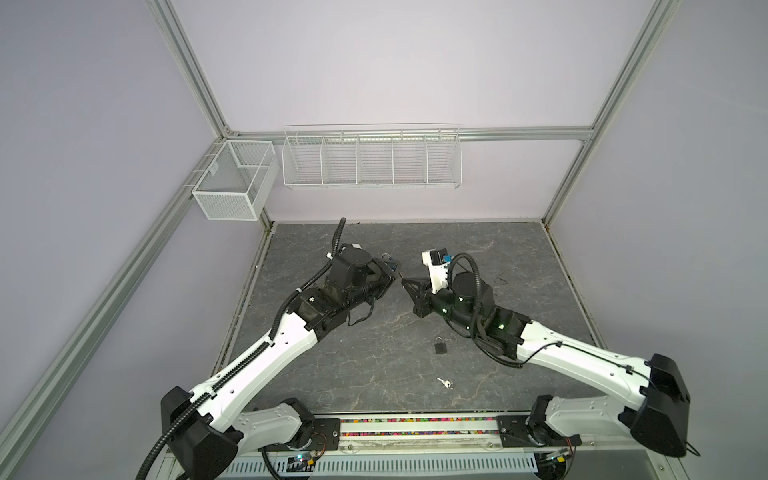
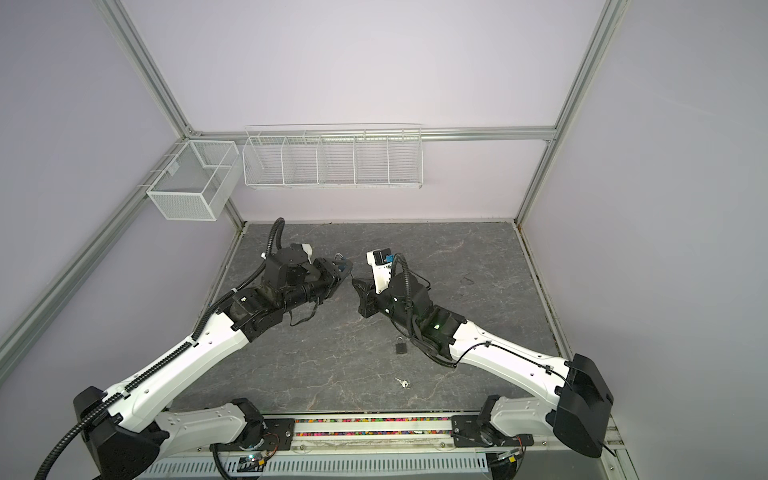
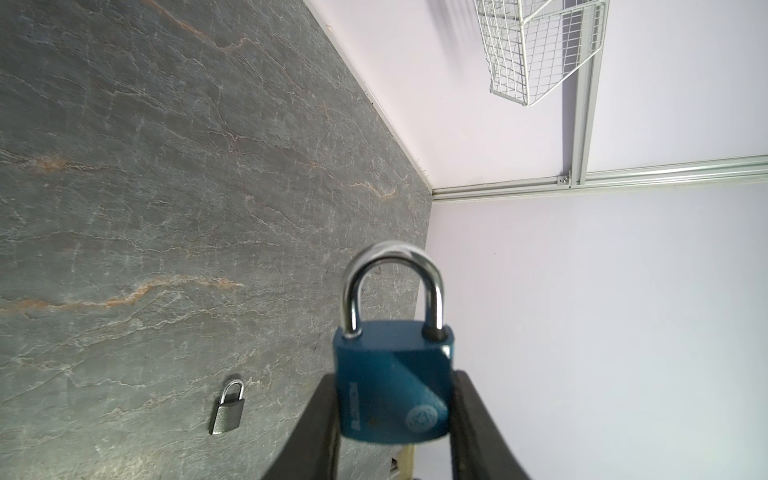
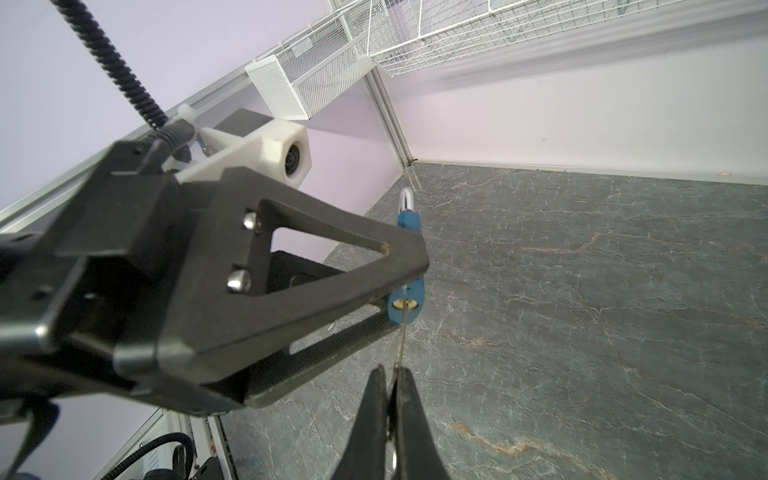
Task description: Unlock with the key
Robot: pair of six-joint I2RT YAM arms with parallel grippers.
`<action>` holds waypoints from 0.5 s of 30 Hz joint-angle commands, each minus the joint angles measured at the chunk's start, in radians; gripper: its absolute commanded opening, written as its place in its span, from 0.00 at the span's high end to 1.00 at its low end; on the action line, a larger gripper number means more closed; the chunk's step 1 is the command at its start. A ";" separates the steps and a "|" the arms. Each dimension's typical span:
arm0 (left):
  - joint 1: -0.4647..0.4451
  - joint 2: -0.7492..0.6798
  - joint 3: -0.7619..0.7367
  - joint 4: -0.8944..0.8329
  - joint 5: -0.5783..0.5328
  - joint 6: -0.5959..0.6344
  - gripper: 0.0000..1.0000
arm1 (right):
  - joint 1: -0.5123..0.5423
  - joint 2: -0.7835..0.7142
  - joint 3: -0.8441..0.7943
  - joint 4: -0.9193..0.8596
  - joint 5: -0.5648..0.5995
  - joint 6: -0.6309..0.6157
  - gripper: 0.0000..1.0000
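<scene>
Closest to the arm bases, a loose key (image 1: 444, 383), small and silvery, lies flat on the worktop (image 1: 353, 374). The worktop is a dark grey slab veined like slate, with pale cracks and rusty streaks. Just beyond the loose key lies a grey padlock (image 1: 440, 345), a matt metal block with a bright arched shackle. It sits apart from the loose key and close under the right forearm. Neither end effector touches either one.

Farther in, above the middle of the worktop, the two end effectors meet nose to nose. The left end effector (image 3: 395, 415) has its black, matt fingers (image 3: 320, 424) drawn in to a narrow gap and clamped on the flanks of the blue padlock (image 3: 392, 374). The padlock's painted, round-cornered body carries a round stamped emblem. Its polished steel shackle stands closed, both legs in the body, pointing away from the wrist.

The right end effector (image 4: 392, 374) is pinched fully together on the gripped key (image 4: 400, 338), and only the thin metal blade shows past the tapered black fingertips. That blade runs straight to the brass keyway disc in the underside of the blue padlock, with its tip at the slot. How deep it sits I cannot tell. The padlock hangs clear of the worktop.

At the far side, on the lilac wall, a white mesh basket (image 1: 235, 183) hangs in the corner. Beside it is a long white wire rack (image 1: 372, 160) split into compartments.
</scene>
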 commanded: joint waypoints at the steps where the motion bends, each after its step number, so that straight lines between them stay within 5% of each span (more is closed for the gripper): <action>1: 0.004 0.005 0.029 0.028 0.001 -0.007 0.92 | 0.003 0.009 0.022 0.033 0.006 -0.007 0.94; 15: 0.003 0.001 0.029 0.036 0.013 -0.007 0.92 | -0.001 0.041 0.031 0.056 -0.022 0.015 0.94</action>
